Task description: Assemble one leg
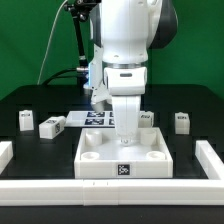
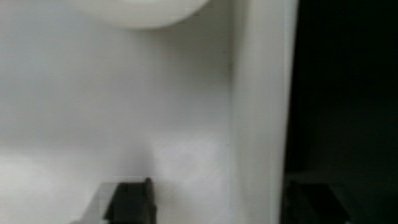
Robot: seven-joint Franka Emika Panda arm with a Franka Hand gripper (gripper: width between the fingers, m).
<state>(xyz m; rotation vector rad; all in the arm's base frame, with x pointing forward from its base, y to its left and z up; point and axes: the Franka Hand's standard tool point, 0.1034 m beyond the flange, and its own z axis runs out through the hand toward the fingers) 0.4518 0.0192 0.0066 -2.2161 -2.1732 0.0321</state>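
Front rail (image 1: 110, 188) bounds the square top (image 1: 123, 158); fingers (image 2: 128, 200) low over it, closure indeterminate; off-centre contact may skid it

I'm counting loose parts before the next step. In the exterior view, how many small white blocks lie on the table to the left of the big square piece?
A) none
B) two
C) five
B: an outer leg and an inner leg lie there side by side, both apart from the square piece.
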